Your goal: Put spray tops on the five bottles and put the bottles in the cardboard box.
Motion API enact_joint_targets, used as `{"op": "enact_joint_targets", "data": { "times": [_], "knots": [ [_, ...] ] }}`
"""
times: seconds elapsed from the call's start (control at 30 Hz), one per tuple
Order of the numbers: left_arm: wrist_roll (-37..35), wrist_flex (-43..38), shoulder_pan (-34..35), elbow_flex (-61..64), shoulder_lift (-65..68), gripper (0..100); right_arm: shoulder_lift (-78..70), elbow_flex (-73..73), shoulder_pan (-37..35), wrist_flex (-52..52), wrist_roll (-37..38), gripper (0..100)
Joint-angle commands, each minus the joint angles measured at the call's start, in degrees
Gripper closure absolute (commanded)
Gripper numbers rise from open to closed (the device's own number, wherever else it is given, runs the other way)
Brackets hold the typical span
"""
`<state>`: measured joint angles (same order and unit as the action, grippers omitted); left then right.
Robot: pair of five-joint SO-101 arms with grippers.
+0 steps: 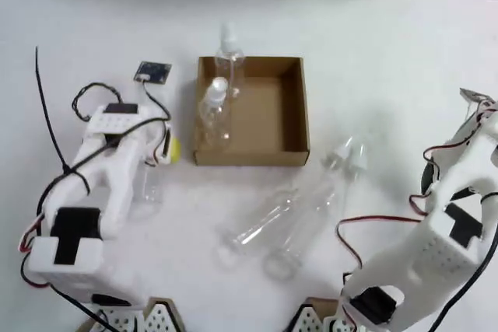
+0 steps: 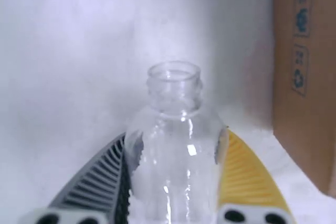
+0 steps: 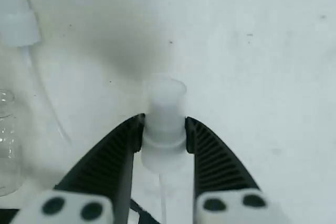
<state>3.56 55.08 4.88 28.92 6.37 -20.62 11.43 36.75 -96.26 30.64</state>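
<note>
Left of the cardboard box (image 1: 250,159), just beside its outer wall: left fingers (image 2: 100,182), one grey and one yellow, pinching an open-necked clear bottle (image 2: 176,145) at the shoulders. The left wrist view gives the bare neck and the box wall (image 2: 304,77) close by. The high view gives the same bottle (image 1: 152,184) partly under the left arm (image 1: 101,184).

Well right of the box: right fingers (image 3: 210,156), both black, pinching a white spray top (image 3: 164,119) by its collar over the white desk (image 3: 262,35). The right wrist view also shows a second white top (image 3: 18,24) with a thin tube, and part of a clear bottle (image 3: 6,145).

Inside the box, along its left wall: two bottles with spray tops (image 1: 228,56) (image 1: 214,110), seen from the high view.

On the desk off the box's near right corner: two clear bottles lying side by side (image 1: 261,223) (image 1: 311,207), white spray tops loose beyond them.
</note>
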Motion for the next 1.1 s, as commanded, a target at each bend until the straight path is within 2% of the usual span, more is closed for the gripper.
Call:
{"op": "enact_joint_targets", "data": {
  "times": [0.0,0.17,0.3,0.5,0.7,0.87,1.07],
  "knots": [
    [0.7,-2.73,-0.4,4.31,-9.89,94,7.69,-5.01,-0.22,-0.66,-0.09,98.3],
    [0.7,-7.82,-0.4,14.24,-23.52,94,19.65,-18.73,-2.51,4.62,-0.35,98.3],
    [0.35,-10.11,-0.31,20.57,-34.59,94,30.81,-26.02,-7.43,5.58,-0.79,98.3],
    [0.26,-11.34,-0.13,27.43,-48.66,94,45.67,-28.84,-18.42,5.23,-10.64,98.3],
    [0.26,-12.31,-0.4,33.32,-61.93,93,57.19,-28.57,-32.57,5.49,-15.3,98.3],
    [0.18,-13.54,-0.4,40.09,-76.09,93,66.51,-28.57,-44.44,13.41,-18.99,98.3],
    [0.18,-12.48,-3.03,46.95,-95.52,94,75.82,-28.75,-54.55,30.29,-18.99,98.3]
  ]
}}
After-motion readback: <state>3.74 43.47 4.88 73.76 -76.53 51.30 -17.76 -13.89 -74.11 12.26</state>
